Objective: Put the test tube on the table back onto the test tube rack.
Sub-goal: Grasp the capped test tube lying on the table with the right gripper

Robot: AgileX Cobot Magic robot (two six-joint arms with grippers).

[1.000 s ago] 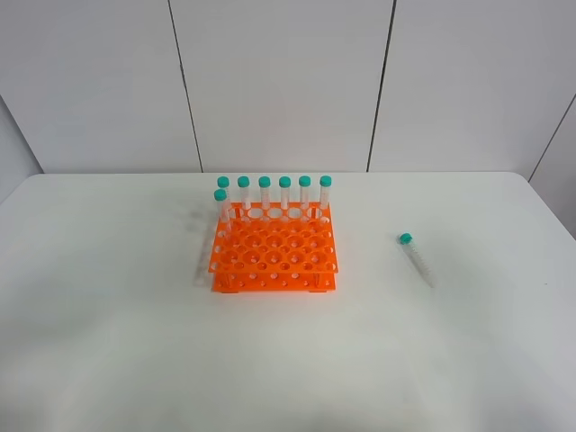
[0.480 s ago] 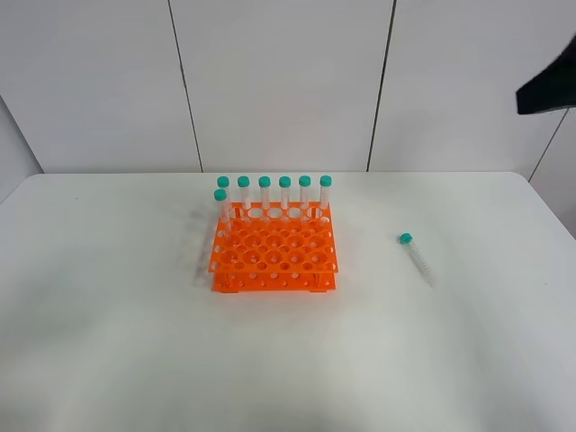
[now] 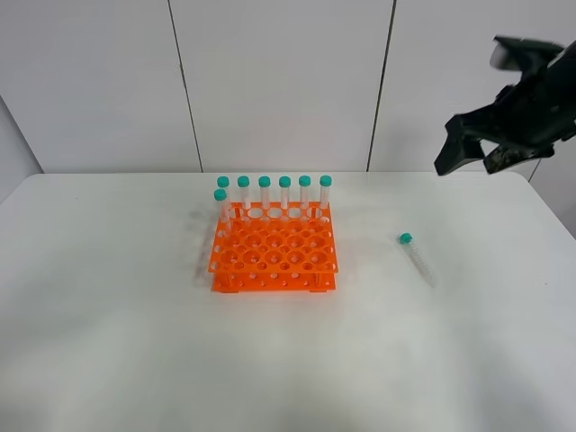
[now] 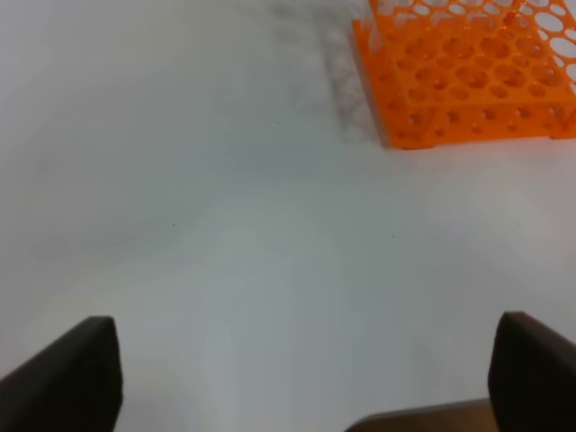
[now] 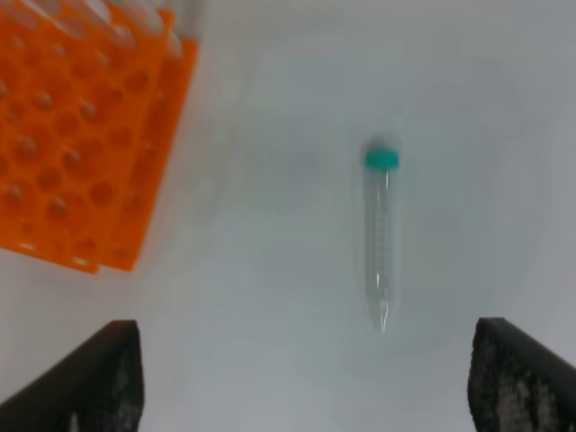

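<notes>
Test tube (image 3: 417,257) lies flat on table (image 3: 135,342), well right of test tube rack (image 3: 273,252). Right gripper (image 3: 470,160) hangs high over it, jaws spread wide, likely lining up a pinch. Left gripper (image 4: 301,360) jaws also apart.

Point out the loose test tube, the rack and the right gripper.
test tube (image 5: 379,238), right wrist view, middle of its body
test tube rack (image 3: 274,256), exterior high view, top grid
right gripper (image 3: 466,164), exterior high view, midway between the fingers

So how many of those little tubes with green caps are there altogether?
8. Six tubes stand along the back row of the rack, a seventh just in front at its left end, and one tube lies on the table right of the rack.
</notes>
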